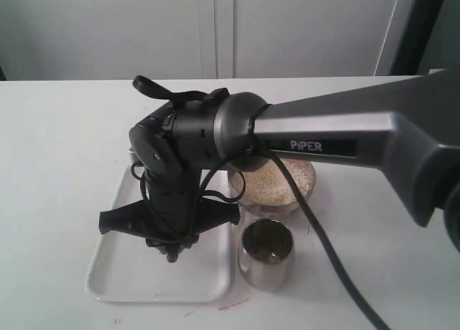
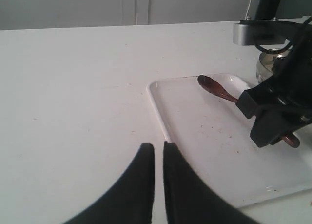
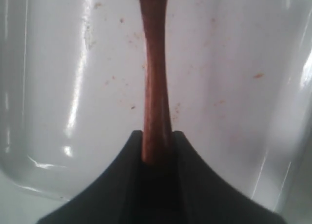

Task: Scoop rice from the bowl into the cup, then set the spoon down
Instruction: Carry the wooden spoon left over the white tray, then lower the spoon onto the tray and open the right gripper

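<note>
My right gripper (image 3: 157,133) is shut on the handle of the dark red-brown wooden spoon (image 3: 155,82), low over the white tray (image 3: 73,87). From the left wrist view the spoon (image 2: 214,87) stretches across the tray (image 2: 195,131), its oval bowl near a tray corner, with the right gripper (image 2: 278,116) clamped near the handle's end. In the exterior view the right gripper (image 1: 172,252) points down at the tray (image 1: 115,272) and hides the spoon. The steel bowl (image 1: 305,193) holds rice (image 1: 269,182). The steel cup (image 1: 266,257) stands in front of it. My left gripper (image 2: 158,147) is slightly open and empty, over bare table beside the tray.
The right arm (image 1: 345,139) stretches across the bowl from the right, and its black cable (image 1: 323,244) hangs down past the cup. Small crumbs dot the tray. A white wall runs behind the table (image 1: 65,143).
</note>
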You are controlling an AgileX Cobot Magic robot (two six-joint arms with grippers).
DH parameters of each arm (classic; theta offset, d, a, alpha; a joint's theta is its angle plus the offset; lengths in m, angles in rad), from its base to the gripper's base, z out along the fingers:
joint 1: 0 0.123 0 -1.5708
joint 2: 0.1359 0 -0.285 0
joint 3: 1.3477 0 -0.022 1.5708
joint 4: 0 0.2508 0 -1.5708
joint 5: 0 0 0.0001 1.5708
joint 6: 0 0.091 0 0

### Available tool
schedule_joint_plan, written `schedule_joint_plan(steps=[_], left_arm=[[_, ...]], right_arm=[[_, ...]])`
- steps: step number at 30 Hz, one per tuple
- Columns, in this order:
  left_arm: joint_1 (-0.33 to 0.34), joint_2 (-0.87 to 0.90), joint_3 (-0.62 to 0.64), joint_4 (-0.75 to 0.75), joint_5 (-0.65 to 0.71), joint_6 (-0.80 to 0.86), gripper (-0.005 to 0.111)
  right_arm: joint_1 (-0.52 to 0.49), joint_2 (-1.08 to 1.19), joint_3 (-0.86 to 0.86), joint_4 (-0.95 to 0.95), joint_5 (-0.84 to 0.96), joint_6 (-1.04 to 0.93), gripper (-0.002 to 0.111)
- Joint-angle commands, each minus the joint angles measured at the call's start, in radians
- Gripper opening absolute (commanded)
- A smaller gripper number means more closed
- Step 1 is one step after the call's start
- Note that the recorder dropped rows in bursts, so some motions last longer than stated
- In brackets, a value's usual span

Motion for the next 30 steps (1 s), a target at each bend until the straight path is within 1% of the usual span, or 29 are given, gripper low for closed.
schedule_joint_plan(steps=[1,5,11,25,30], left_arm=[[-0.009,0.001,-0.007,-0.006,-0.004,-0.001,0.014],[-0.009,0.001,-0.007,-0.006,-0.004,-0.001,0.014],[-0.009,0.001,-0.007,-0.006,-0.004,-0.001,0.014],[-0.009,0.001,-0.007,-0.006,-0.004,-0.001,0.014],[-0.009,0.001,-0.007,-0.006,-0.004,-0.001,0.014]], right_arm=[[0.001,0.007,-0.004,-0.020,-0.005,0.006,0.000],[0.001,0.007,-0.004,-0.025,-0.052,0.029,0.000],[0.001,0.007,-0.004,-0.051,-0.068,0.029,0.000],[0.001,0.007,-0.012,-0.021,0.035,0.005,0.000],[0.001,0.007,-0.012,0.001,0.022,0.001,0.000]])
